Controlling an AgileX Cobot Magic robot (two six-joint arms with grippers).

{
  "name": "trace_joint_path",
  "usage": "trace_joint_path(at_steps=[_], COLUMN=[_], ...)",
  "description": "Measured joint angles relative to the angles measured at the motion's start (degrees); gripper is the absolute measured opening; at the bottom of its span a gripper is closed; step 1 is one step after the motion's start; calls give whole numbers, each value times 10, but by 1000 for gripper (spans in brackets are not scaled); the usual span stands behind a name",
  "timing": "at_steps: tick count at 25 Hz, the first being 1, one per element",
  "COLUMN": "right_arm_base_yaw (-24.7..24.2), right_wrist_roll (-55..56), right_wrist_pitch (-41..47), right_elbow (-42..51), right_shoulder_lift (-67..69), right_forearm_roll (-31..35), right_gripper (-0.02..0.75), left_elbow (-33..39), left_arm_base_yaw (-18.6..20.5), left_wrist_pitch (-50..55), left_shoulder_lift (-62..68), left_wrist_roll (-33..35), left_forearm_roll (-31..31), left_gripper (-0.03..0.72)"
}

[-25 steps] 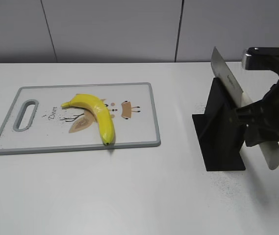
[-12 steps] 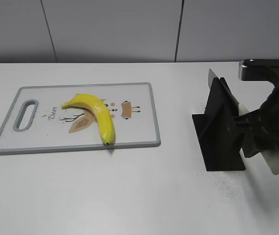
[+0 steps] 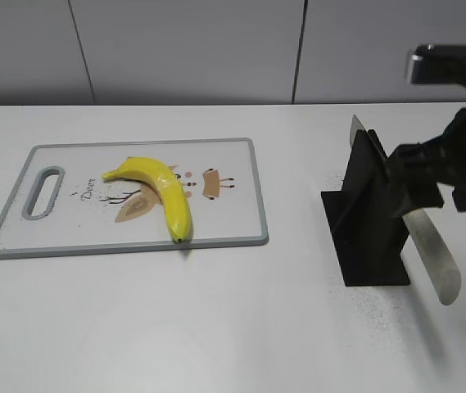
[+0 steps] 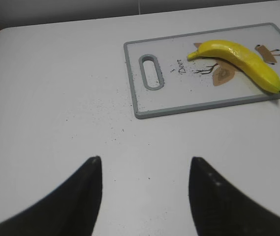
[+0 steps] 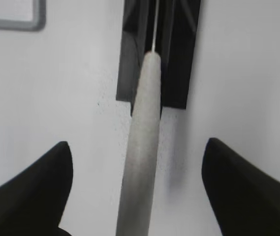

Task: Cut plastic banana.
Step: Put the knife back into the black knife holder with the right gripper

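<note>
Your plastic banana (image 3: 160, 194) lies curved on the cutting board (image 3: 233, 221) at nine o'clock on the table (image 3: 216, 327), untouched. At three o'clock the knife (image 3: 429, 250) sits in the black holder (image 3: 368, 217), handle out. Your right gripper (image 5: 137, 162) has its jaws spread wide around that handle without touching it. Your left gripper (image 4: 142, 169) hangs with jaws wide, holding nothing.

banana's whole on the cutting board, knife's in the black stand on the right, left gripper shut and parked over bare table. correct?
One error: the left gripper is open, not shut; the left wrist view shows its fingers spread wide over bare table. The rest holds: the banana lies uncut on the cutting board, and the knife sits in the black stand.
</note>
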Motion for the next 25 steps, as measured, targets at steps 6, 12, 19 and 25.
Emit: trace_joint_path(at_steps=[6, 12, 19, 25], right_arm_base_yaw=[0, 0, 0, 0], right_wrist_roll=[-137, -171, -176, -171], right_wrist_pitch=[56, 106, 105, 106], right_elbow=[-14, 39, 160, 245], right_shoulder_lift=[-129, -288, -479, -592], right_forearm_roll=[12, 13, -6, -8], right_gripper=[610, 578, 577, 577], left_elbow=[0, 0, 0, 0], left_arm_base_yaw=[0, 0, 0, 0], left_wrist_pitch=[0, 0, 0, 0], left_shoulder_lift=[0, 0, 0, 0], left_wrist_roll=[0, 0, 0, 0], left_forearm_roll=[0, 0, 1, 1], left_gripper=[544, 544, 544, 544])
